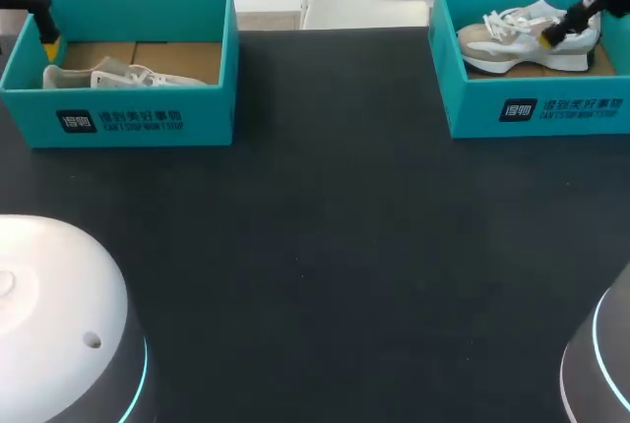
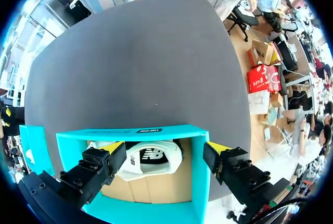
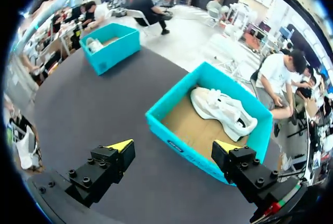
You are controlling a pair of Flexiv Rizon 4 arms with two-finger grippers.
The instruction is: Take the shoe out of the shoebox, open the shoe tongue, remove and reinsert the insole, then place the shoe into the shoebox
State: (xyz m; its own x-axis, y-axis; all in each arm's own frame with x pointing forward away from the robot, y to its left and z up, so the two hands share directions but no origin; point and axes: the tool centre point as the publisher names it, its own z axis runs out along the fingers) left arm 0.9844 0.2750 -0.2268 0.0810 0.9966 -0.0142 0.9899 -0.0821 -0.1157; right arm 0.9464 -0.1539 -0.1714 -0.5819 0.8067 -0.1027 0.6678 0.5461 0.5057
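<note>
My left gripper [image 2: 165,148] hangs wide open over the left shoebox [image 1: 212,98], one finger above its inside and one past its wall, with a white shoe [image 2: 148,159] lying inside. My right gripper [image 3: 174,146] is open too, above the right shoebox [image 3: 161,125], which holds the other shoe [image 3: 223,112].

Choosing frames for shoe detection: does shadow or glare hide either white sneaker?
Head view: no glare on the matte black table; the left white sneaker sits low behind its teal cardboard shoebox wall, the right white sneaker is partly covered by the right gripper. Left wrist view: the left gripper partly covers the left sneaker. Right wrist view: the right sneaker is evenly lit.
</note>
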